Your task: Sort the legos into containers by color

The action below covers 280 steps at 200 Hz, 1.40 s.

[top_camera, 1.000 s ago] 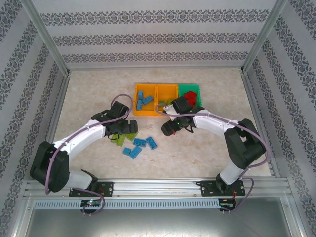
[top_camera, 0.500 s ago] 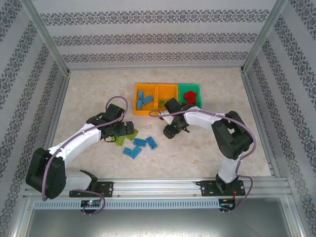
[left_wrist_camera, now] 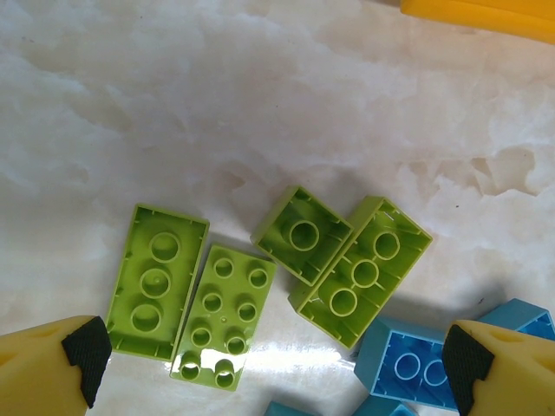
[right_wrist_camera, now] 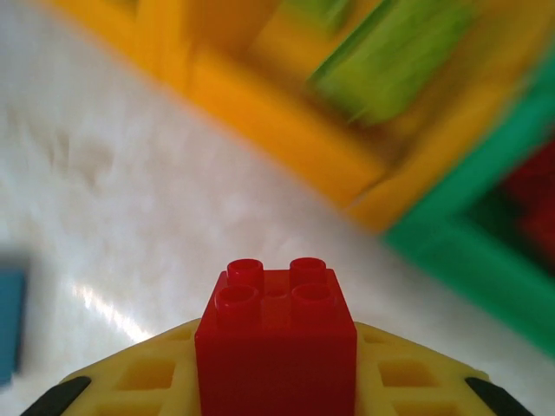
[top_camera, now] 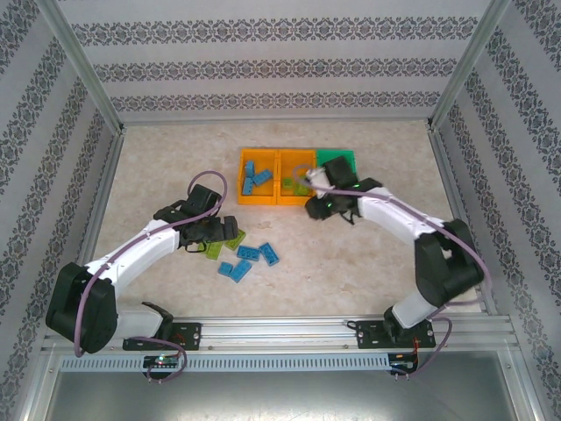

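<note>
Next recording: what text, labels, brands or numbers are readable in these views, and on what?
None readable. The red brick and green bricks show studs with any embossing too small or blurred to read; the bins and patterned walls bear no lettering.

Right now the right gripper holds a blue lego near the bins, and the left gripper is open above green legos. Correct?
Not quite: the lego in the right gripper is red, not blue, as the right wrist view shows. The rest holds: it is near the bins, and the left gripper is open above green legos.
</note>
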{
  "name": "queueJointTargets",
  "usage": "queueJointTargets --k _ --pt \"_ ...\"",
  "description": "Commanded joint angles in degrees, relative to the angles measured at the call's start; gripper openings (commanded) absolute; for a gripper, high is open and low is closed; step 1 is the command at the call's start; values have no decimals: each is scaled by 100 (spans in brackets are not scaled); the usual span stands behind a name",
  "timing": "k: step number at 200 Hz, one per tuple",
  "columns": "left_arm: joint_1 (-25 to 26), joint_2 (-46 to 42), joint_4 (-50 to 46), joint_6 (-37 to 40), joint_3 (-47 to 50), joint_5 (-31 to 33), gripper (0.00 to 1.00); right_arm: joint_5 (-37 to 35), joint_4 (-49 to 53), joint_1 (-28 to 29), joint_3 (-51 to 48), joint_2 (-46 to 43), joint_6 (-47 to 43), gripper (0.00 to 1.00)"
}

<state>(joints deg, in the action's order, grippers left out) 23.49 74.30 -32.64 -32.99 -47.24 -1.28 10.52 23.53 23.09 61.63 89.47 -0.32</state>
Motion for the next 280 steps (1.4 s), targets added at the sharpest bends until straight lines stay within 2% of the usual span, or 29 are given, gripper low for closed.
queueJointTargets --k 1,46,80,108,137,166,195,233,255,280 --pt "-81 50 -188 152 -14 -34 100 80 -494 -490 98 -180 961 29" --pt "-63 247 -23 122 -48 -202 100 -464 89 -914 1168 798 1500 29" --pt "-46 310 16 109 -40 -183 100 -501 135 -1057 1746 1480 1941 30" --pt "6 331 12 92 -13 -193 100 -439 200 -1110 2203 1952 2071 35" --pt "125 352 -13 83 5 -154 100 -336 371 -1122 2518 2248 2080 50" --pt "200 417 -34 61 -13 -119 100 -282 317 -1116 2365 2040 2114 66" --pt "214 419 -36 -43 -32 12 100 -177 202 -1048 1900 1417 2019 72" --pt "209 210 -55 -173 5 338 100 -302 -28 -393 827 361 1545 76" --pt "192 120 -180 -169 -4 542 100 -475 -314 358 32 -190 1403 79" --pt "184 93 -242 -154 -13 579 100 -737 -583 1292 -621 -401 1595 80"
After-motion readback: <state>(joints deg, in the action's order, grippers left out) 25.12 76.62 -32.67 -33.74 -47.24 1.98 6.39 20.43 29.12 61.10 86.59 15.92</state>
